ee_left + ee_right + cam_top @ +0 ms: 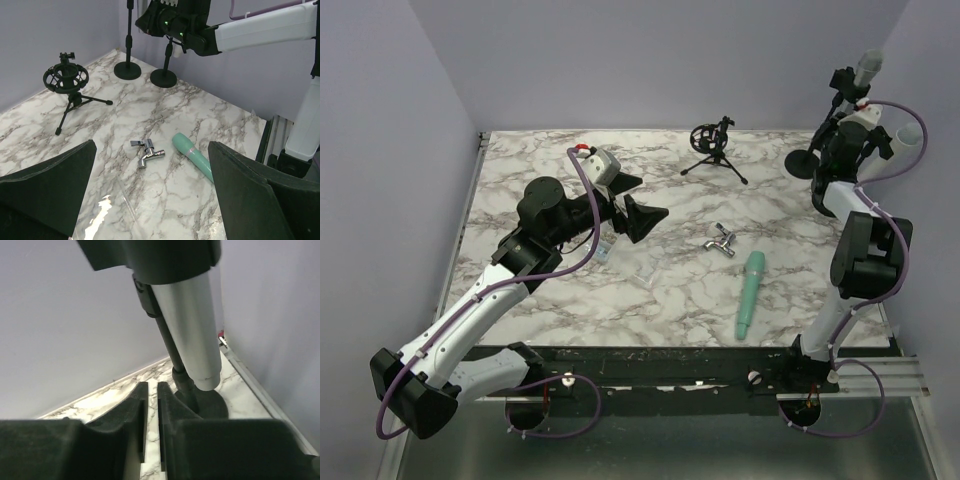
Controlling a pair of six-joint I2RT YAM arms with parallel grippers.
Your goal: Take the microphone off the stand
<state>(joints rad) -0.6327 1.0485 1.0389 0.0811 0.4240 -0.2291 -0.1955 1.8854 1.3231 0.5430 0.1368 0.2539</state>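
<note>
Your right tool (152,390), pinched together on nothing, sits near the microphone (187,325) clipped upright in its stand (165,339); no grasp yet. Your left tool (645,200) hovers wide over the worktop (650,290), out of the way.

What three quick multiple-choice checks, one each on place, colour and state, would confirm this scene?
1. Where is the microphone? A) lying flat, centre B) in the stand, far right corner C) out of view
2. The tube by the tap is: A) red B) teal C) yellow
3. The right end effector is: A) wide open B) shut on the microphone C) shut, empty
Answers: 1 B, the stand's top holds it; 2 B, plainly teal; 3 C, jaws nearly touching, nothing between them.
</note>
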